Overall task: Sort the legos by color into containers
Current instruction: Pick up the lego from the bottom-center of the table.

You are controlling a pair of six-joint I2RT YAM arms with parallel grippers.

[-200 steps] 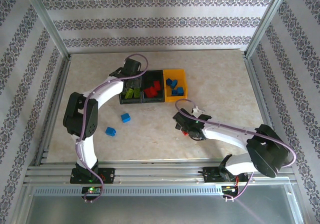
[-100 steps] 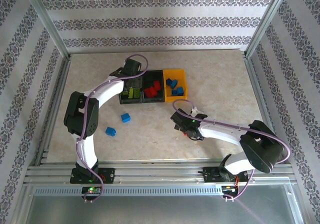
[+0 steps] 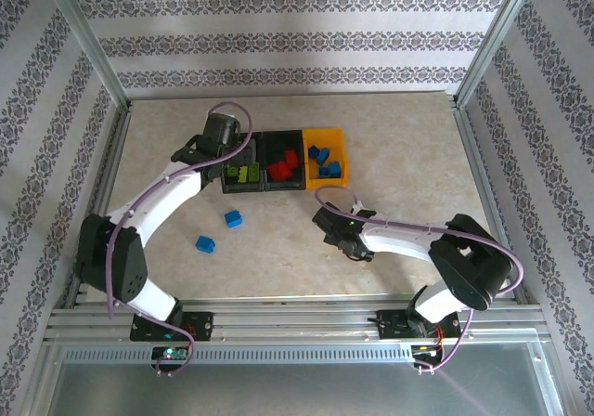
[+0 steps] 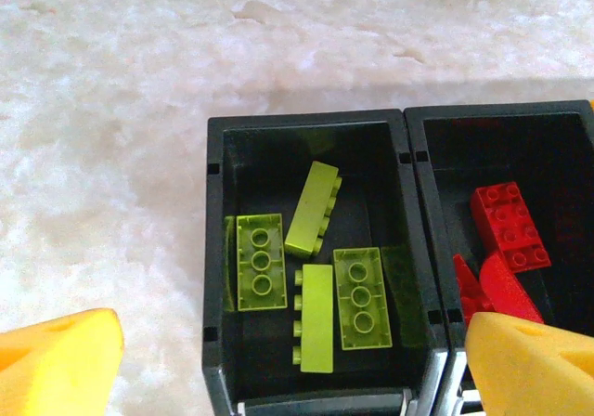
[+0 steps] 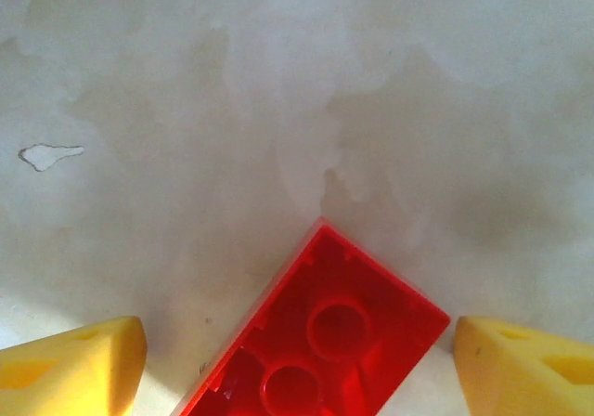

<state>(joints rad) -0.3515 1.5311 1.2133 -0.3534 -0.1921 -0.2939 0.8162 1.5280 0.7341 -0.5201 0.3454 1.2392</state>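
The table (image 3: 408, 147) lies bare to the right of the bins (image 3: 285, 187), behind them up to the back wall (image 3: 297, 54), and along the far left. The left arm (image 3: 158, 198) slants across the near-left approach, its end over the left bin. Two blue bricks (image 3: 233, 218) lie on open table before the bins. The right arm (image 3: 408, 240) bars the near-right stretch, and frame posts (image 3: 478, 63) close both sides.
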